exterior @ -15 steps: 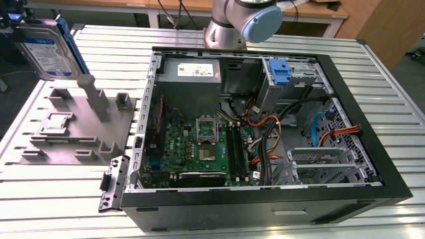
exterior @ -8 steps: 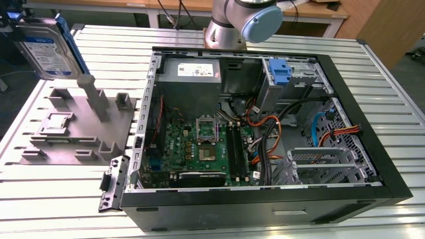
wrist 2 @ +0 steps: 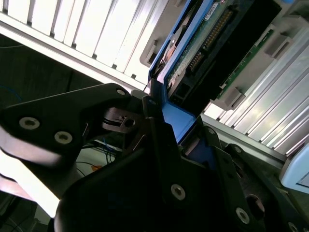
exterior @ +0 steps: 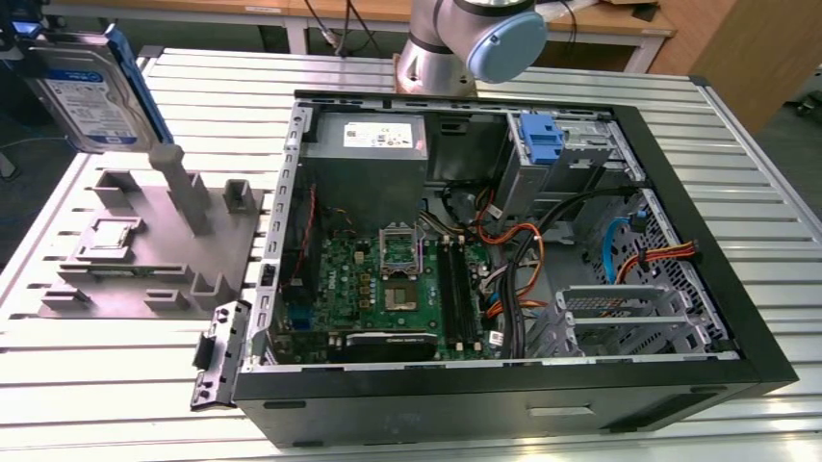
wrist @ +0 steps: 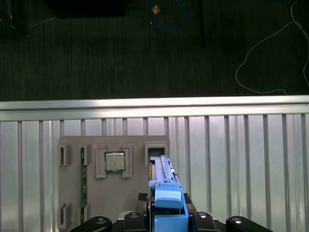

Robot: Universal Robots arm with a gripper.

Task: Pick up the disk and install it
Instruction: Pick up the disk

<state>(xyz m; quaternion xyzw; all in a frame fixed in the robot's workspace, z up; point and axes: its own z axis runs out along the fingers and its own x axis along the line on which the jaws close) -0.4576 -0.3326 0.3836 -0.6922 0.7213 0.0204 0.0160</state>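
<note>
Tool (wrist 2: pixel 161 121) clenched on disk (exterior: pixel 80 87) by its blue bracket (wrist: pixel 168 198); am holding it lifted above grey fixture (exterior: pixel 141 260). Am judging pickup done, install pending: carrying into case (exterior: pixel 514 404) beside fixture needing bracket squared.

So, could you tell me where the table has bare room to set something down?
In the exterior view, bare table slats lie below the grey parts fixture and above it, on the exterior view's left of the computer case. The case's inside is crowded: motherboard, cables. The gripper grips the disk.
</note>
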